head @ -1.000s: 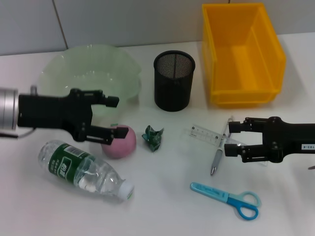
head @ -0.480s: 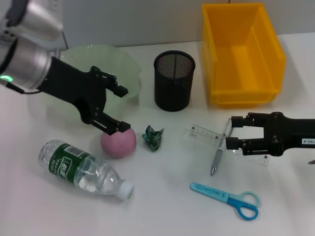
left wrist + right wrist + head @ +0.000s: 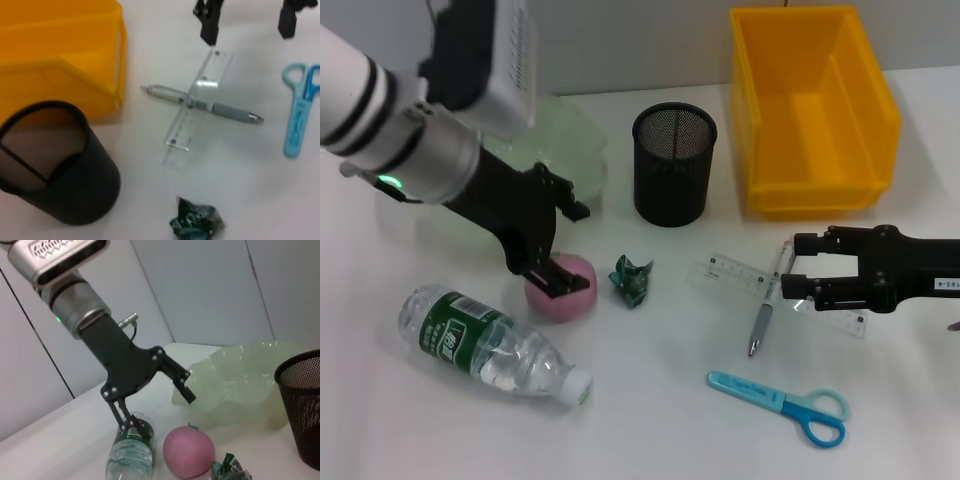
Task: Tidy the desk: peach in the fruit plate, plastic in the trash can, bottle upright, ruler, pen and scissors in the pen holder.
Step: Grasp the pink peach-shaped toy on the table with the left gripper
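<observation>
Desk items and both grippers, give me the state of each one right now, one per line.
Bottle: lying down, capped.
Peach: on desk, not held.
Pen holder: upright, empty.
Yellow bin: empty.
Ruler: lying across pen.
Scissors: closed, flat.
Left gripper: open over peach.
Right gripper: open at ruler.

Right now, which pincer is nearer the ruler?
Right. The right pincer is open above the ruler. The left pincer is open over the peach, well across the desk.
</observation>
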`<state>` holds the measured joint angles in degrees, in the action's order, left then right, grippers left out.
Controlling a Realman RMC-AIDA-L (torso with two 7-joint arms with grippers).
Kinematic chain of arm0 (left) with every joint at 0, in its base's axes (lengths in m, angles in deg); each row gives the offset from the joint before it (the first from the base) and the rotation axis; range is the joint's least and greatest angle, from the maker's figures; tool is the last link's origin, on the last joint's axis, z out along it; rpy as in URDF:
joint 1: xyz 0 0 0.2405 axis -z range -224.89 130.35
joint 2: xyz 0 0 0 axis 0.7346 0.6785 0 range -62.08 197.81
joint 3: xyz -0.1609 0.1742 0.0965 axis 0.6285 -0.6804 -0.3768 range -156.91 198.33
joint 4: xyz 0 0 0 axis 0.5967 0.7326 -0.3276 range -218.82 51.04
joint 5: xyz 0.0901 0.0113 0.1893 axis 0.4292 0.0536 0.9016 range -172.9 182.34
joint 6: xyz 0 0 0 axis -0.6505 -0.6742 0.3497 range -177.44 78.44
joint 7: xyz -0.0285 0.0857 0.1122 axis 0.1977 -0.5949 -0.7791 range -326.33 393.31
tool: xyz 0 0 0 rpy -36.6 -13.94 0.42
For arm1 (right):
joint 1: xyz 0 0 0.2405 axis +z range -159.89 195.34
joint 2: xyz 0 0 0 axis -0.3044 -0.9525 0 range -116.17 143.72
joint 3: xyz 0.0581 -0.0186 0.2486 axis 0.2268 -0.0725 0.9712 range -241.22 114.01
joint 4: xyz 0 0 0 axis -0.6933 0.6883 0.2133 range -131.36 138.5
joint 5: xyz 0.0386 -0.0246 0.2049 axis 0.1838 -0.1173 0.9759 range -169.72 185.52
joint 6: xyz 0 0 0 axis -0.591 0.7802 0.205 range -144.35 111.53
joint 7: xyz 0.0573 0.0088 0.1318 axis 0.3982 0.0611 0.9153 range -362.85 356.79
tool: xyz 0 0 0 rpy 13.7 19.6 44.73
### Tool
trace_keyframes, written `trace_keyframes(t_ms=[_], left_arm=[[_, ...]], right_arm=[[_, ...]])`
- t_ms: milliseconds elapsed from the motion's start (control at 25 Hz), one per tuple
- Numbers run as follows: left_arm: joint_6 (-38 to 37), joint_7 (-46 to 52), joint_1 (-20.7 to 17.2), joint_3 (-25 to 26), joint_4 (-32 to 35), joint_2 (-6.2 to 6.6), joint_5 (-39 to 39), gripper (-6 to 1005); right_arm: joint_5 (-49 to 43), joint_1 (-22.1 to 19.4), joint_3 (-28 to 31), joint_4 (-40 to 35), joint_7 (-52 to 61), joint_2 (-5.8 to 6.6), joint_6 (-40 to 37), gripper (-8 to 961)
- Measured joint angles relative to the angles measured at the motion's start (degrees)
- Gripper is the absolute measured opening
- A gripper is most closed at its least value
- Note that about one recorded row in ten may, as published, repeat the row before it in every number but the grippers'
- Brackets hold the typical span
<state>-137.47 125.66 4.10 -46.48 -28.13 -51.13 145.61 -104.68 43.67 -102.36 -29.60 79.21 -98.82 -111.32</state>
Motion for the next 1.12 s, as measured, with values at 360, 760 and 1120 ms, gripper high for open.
trace_keyframes(t_ms=[360, 760, 1120], left_arm=[[5.3, 3.3, -1.3, -8.4, -0.4, -0.01, 0.3, 854], [9.6, 4.6, -2.5, -11.6, -2.0, 0.08, 0.6, 849], [10.5, 4.7, -2.6, -11.7, -3.7, 0.08, 0.6, 844]], right_arm=[[-0.2, -0.1, 0.0, 0.0, 0.1, 0.03, 0.4, 808], [-0.4, 0.0, 0.0, -0.1, 0.1, 0.01, 0.4, 807], [-0.4, -0.1, -0.1, -0.1, 0.1, -0.04, 0.4, 807]])
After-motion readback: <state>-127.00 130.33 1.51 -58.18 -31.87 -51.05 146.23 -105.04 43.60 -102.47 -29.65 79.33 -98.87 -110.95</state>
